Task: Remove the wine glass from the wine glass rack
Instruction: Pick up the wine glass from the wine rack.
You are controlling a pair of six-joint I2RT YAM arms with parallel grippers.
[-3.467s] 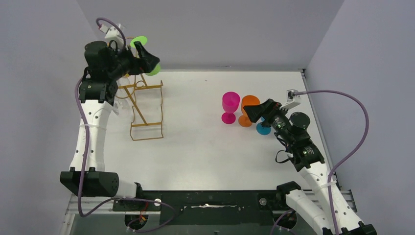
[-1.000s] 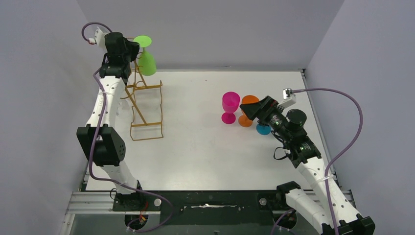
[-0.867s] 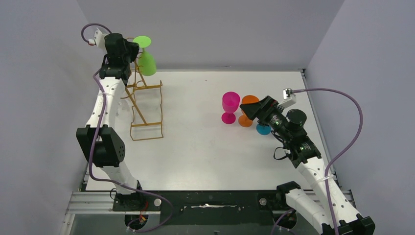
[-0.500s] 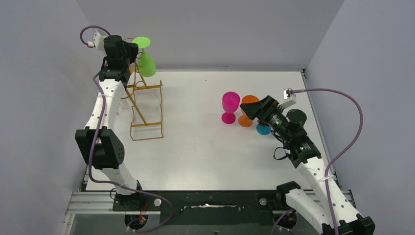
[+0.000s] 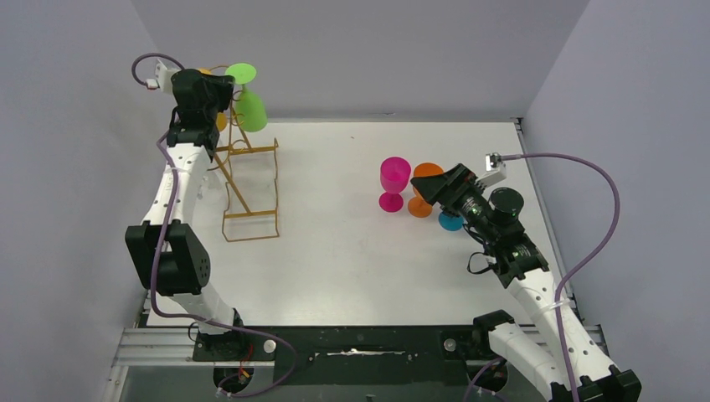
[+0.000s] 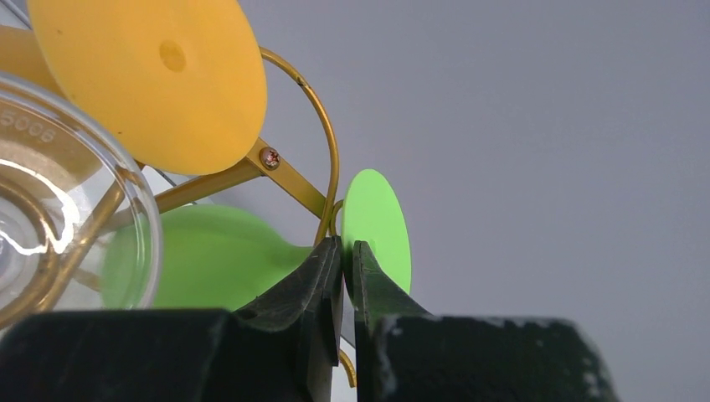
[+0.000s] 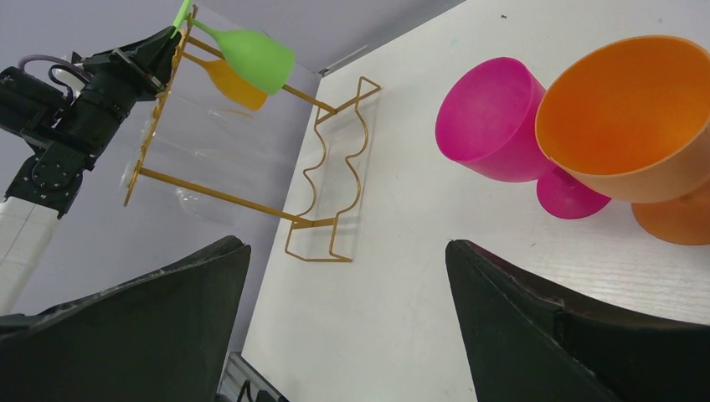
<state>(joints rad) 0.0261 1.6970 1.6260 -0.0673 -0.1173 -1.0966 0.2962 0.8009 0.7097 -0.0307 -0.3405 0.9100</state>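
Standing nearest, right side of the bench (image 5: pixel 352 276): right gripper (image 7: pixel 347 247), jaws spread wide with nothing between them. It faces a pink glass (image 5: pixel 393 180) and an orange glass (image 5: pixel 427 172), upright side by side. A blue glass (image 5: pixel 450 222) is partly hidden by the arm.

Mid-left: wine glass rack (image 6: pixel 289 178), gold wire, base on the bench, frame rising tall.

Far left, top of the rack: green wine glass (image 5: pixel 254 109), hung by its foot in a loop hook. Its long axis runs from foot high to bowl low. A yellow glass (image 6: pixel 151 75) and a clear glass (image 6: pixel 59 193) hang beside it.

Left gripper (image 6: pixel 343 251): jaws pressed together, tips at the edge of the green foot. The foot's thin edge seems to sit between the tips, with the stem beside them. How firmly the foot is pinched cannot be told.

Judgement: the left arm is at the glass and the right is well apart. The foot must slide out through the loop's open side.
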